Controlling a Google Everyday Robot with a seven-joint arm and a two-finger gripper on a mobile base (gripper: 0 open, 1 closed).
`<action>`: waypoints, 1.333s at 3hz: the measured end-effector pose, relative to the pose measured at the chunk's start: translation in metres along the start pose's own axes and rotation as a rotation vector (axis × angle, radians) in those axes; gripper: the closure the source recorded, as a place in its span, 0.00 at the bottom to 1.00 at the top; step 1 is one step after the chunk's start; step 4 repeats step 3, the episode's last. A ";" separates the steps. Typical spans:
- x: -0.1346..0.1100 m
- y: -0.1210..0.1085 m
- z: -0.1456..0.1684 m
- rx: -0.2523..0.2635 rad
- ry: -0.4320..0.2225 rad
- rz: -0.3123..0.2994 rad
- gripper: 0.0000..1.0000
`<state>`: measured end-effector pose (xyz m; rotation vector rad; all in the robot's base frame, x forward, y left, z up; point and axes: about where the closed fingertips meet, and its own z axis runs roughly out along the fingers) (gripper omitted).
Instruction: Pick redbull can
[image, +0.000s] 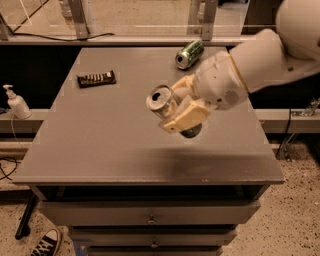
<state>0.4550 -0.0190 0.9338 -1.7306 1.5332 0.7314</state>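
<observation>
My gripper (176, 108) is shut on the redbull can (163, 102) and holds it in the air above the middle of the grey table (100, 140). The can is tilted, its silver top with the pull-tab opening turned to the left and towards the camera. The cream fingers (186, 116) wrap the can's body, so most of its side is hidden. The white arm reaches in from the upper right.
A green can (189, 54) lies on its side at the table's far edge. A dark chocolate bar (96, 78) lies at the far left. A soap dispenser bottle (17, 102) stands on a ledge left of the table. Drawers (150, 215) sit under the tabletop.
</observation>
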 end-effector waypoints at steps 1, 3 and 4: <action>-0.004 -0.018 -0.001 0.005 0.195 -0.093 1.00; -0.002 -0.037 -0.009 0.027 0.290 -0.087 1.00; -0.002 -0.037 -0.009 0.027 0.290 -0.087 1.00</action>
